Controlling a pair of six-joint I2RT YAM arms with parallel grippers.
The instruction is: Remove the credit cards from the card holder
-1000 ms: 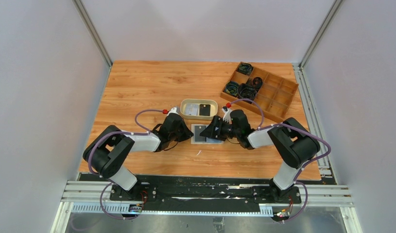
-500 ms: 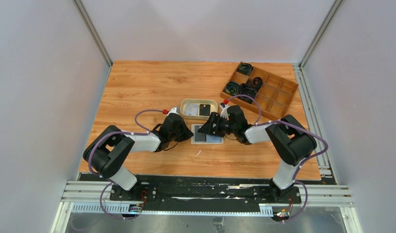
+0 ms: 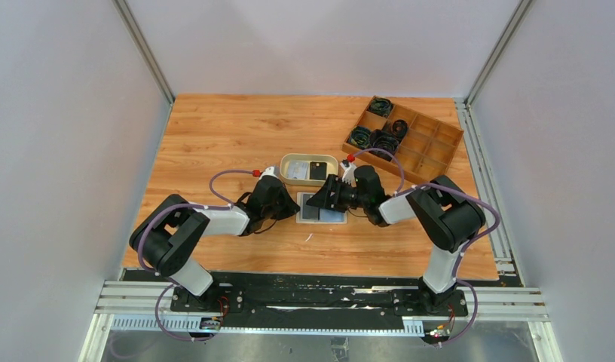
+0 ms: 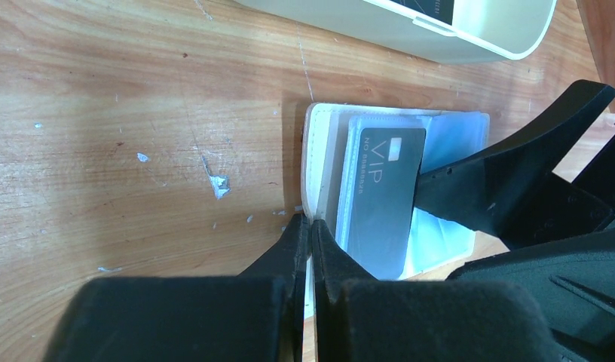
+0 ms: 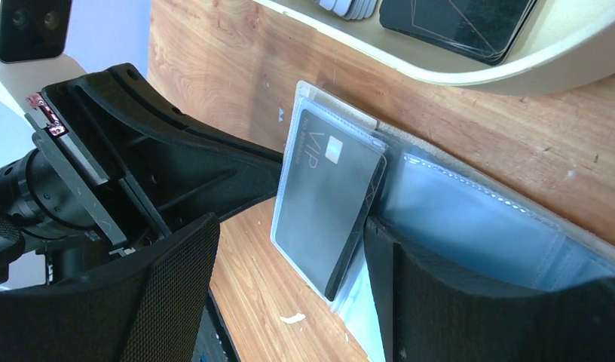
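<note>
Nearest the bases, the left gripper is clenched tight, its tips meeting right at the cream edge of the card holder. The holder lies open on the table between the two arms. The wrist view does not settle whether the tips pinch that edge or only press it down. Either way this reads as the anchor, and it should hold firm so the holder cannot slide when a card is drawn.

A dark grey card marked VIP sits at the holder's clear sleeve, with one long edge apparently raised off the pale blue leaf. The right gripper is spread wide and grasps nothing. One finger touches the raised edge and the other is held up in the air.

To do this well, the jaws should close across the card alone and catch none of the plastic sleeve. The pull should then run low and straight, in line with the sleeve's mouth and away from the anchoring tips.

Just beyond the holder, the oval dish holds a dark card and a few pale ones, so it is the likely place for this one. Far off to the right, the wooden tray with its coiled cables is well apart and plays no part
</note>
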